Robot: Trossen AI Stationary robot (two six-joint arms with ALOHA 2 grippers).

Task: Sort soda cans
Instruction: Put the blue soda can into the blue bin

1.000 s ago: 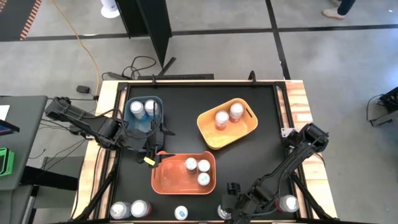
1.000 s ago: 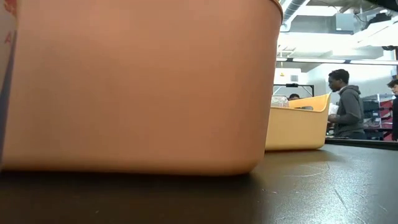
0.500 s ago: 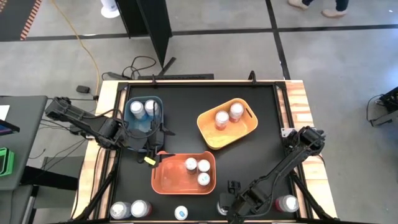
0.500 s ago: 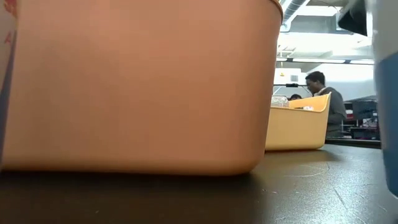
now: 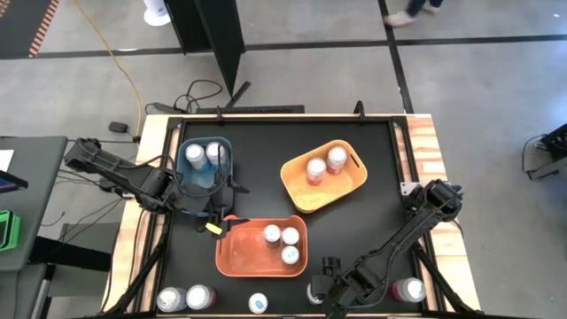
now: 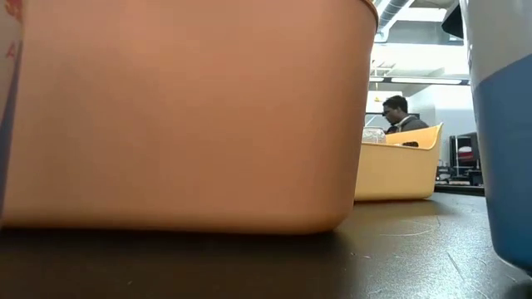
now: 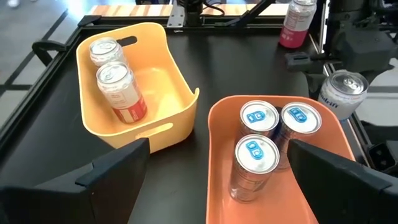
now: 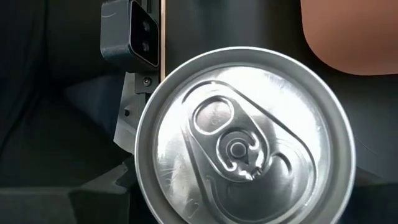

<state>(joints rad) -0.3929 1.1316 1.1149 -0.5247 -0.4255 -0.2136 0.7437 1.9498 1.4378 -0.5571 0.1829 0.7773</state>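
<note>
Carrying one soda can (image 8: 244, 134) toward the bins.
Right pincer (image 5: 321, 291) pinches it near the orange bin (image 5: 237, 255); next, lift over the rim.

1. An orange bin (image 5: 244, 258) sits near the front of the black worktop (image 5: 372, 213).
2. A yellow bin (image 5: 350, 182) lies tilted near the middle.
3. A blue bin (image 5: 182, 159) stands at the left edge.
4. A person (image 6: 401, 116) shows behind the worktop.
</note>
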